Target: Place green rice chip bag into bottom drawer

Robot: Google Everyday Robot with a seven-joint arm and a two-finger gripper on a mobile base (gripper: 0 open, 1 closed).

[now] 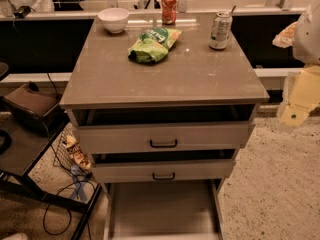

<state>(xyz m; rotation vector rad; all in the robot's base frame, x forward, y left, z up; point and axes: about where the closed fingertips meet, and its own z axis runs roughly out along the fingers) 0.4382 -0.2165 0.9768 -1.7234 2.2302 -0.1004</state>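
Gripper (297, 106) at right edge, beside cabinet; whether open, cannot tell. Green rice chip bag (152, 45) well left, farther back, on cabinet top (165, 81). Likely light, crinkly, slippery: pinch crumpled ridge gently.

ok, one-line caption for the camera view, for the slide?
Scene: green rice chip bag on the cabinet top, bottom drawer open below, end effector at the frame's right edge.

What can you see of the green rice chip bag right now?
The green rice chip bag is a crumpled light-green foil packet with a dark green round logo, white lettering and a yellow-orange corner. It lies on the cabinet top, toward the back, between the white bowl and the silver can, touching neither. The gripper is off the cabinet's right side, well clear of it.
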